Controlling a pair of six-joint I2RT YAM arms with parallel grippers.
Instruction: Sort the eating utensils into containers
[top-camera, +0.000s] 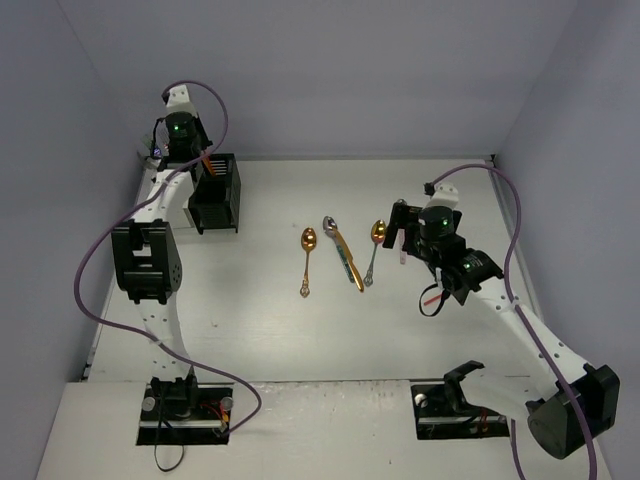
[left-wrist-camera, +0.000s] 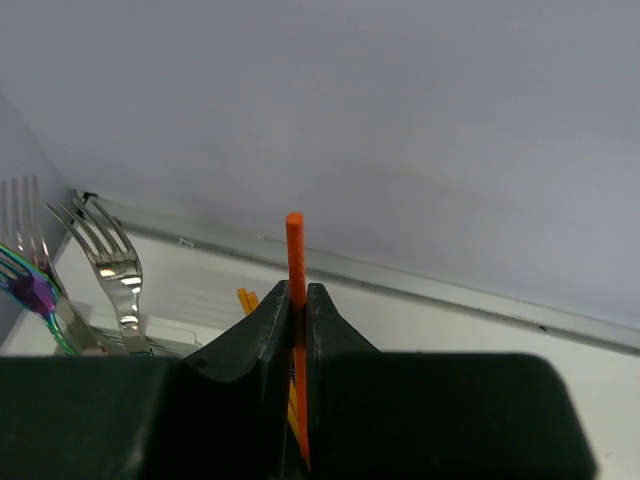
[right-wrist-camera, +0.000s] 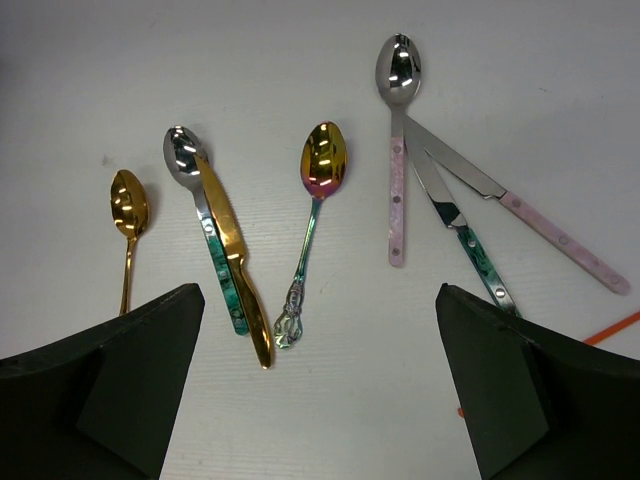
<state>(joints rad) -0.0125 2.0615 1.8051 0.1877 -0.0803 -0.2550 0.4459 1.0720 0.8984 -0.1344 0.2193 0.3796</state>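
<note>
My left gripper (top-camera: 192, 152) (left-wrist-camera: 298, 297) is shut on an orange-red chopstick (left-wrist-camera: 294, 245), held upright over the black caddy (top-camera: 228, 200). Yellow chopsticks (left-wrist-camera: 245, 298) stand just behind the fingers. Silver forks (left-wrist-camera: 112, 268) stand at the left; what holds them is hidden. My right gripper (top-camera: 408, 238) (right-wrist-camera: 318, 335) is open above the table. Below it lie a gold spoon (right-wrist-camera: 128, 212), a teal-handled spoon (right-wrist-camera: 212, 245), a gold knife (right-wrist-camera: 238, 280), an iridescent spoon (right-wrist-camera: 318, 195), a pink-handled spoon (right-wrist-camera: 398, 190), a pink knife (right-wrist-camera: 540, 225) and a teal knife (right-wrist-camera: 478, 258).
An orange-red chopstick (top-camera: 432, 298) (right-wrist-camera: 612, 327) lies on the table by the right arm. An iridescent fork (left-wrist-camera: 35, 290) stands beside the silver forks. Walls close off the back and both sides of the table (top-camera: 260, 320).
</note>
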